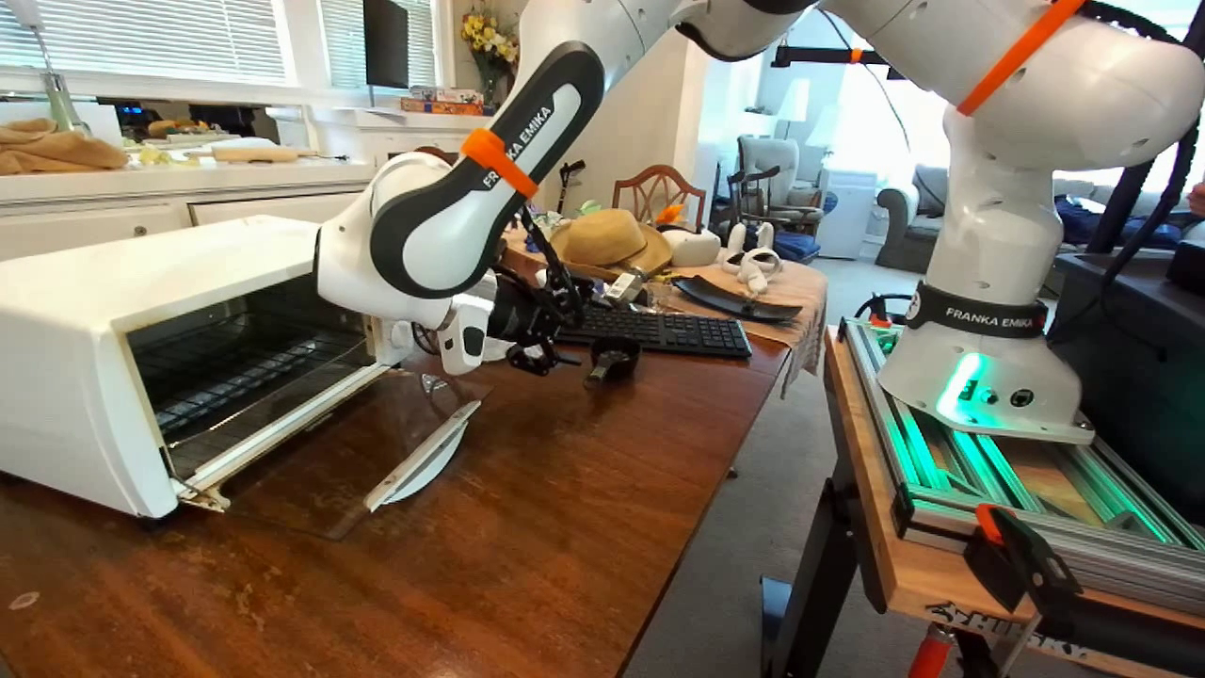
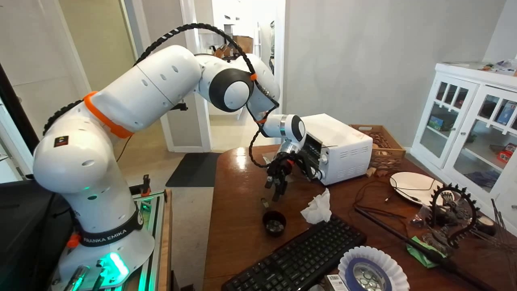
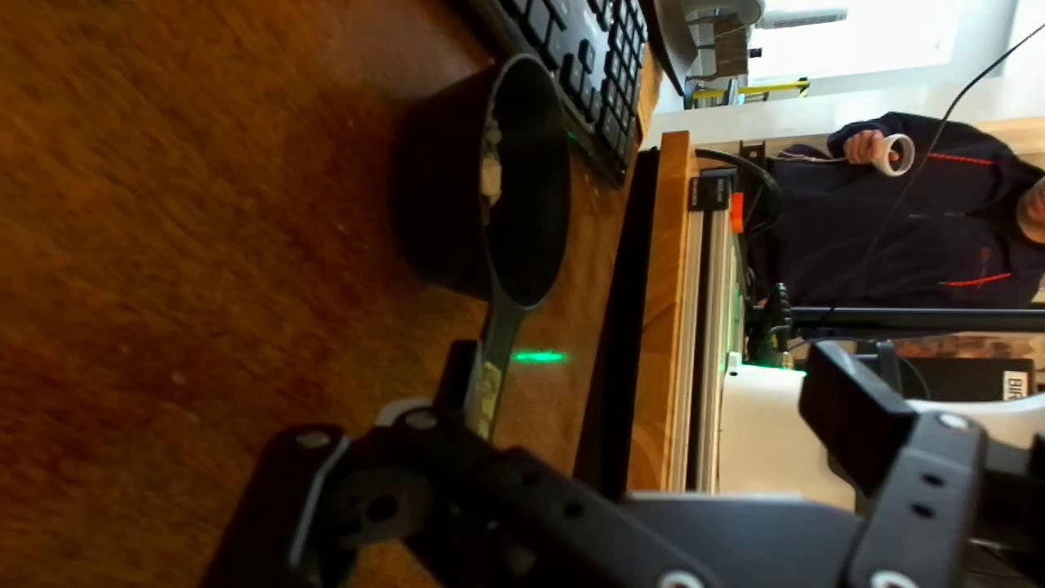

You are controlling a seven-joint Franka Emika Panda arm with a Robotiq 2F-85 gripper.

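A black measuring cup [image 3: 457, 188] stands upright on the wooden table, with pale pieces inside; both exterior views show the cup [image 1: 619, 358] [image 2: 274, 223] too. Its handle [image 3: 494, 359], marked with a yellowish patch, points back toward my gripper [image 3: 657, 396]. Jaws wide apart, the gripper is open and holds nothing. In the wrist view one fingertip [image 3: 459, 371] overlaps the handle's edge, on the inner side of that finger; whether they touch I cannot tell. The opposite fingertip [image 3: 857, 408] is far off to the right. In an exterior view the gripper [image 2: 274, 190] hangs low just behind the cup.
A white toaster oven [image 1: 179, 264] has its glass door lowered, with a handle bar [image 1: 424, 457] at its outer edge. A keyboard [image 2: 299, 258] and crumpled white tissue [image 2: 318, 207] lie near the cup. Further off are a plate [image 2: 418, 184] and a wicker basket [image 2: 385, 155].
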